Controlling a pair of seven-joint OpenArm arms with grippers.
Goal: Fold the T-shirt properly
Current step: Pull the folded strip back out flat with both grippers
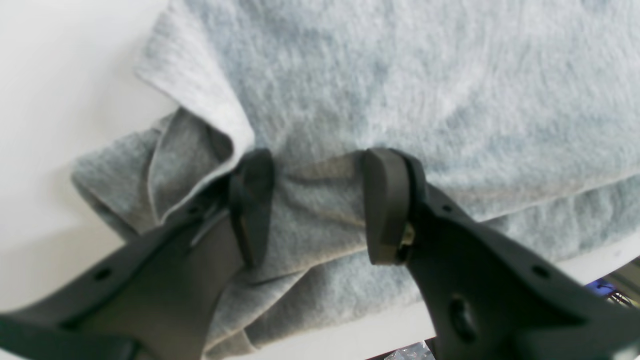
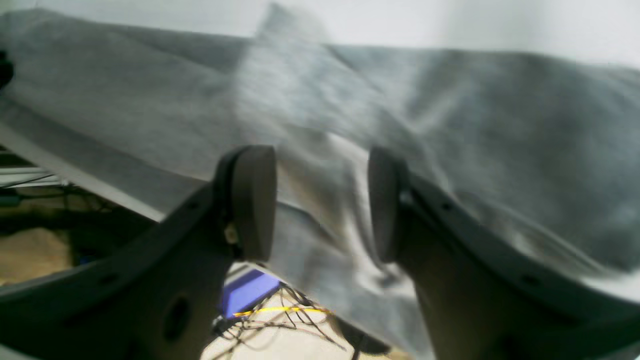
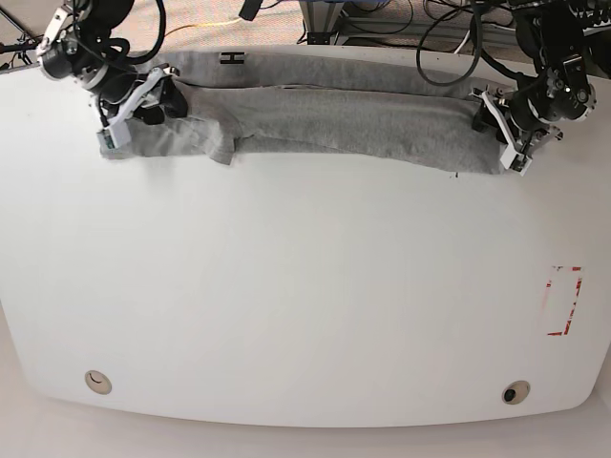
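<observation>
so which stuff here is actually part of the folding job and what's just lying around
Part of the job:
- T-shirt
- left gripper
- right gripper

Just lying about:
- red marking on the table
- cables behind the table
- two round fittings near the front edge

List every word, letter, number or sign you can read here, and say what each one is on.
"H": black block letter on the T-shirt, near its far edge in the base view; any further letters are hidden in the folds.
Red rectangular outline on the table, near its right edge: no text.
Wrist views: no readable text.
</observation>
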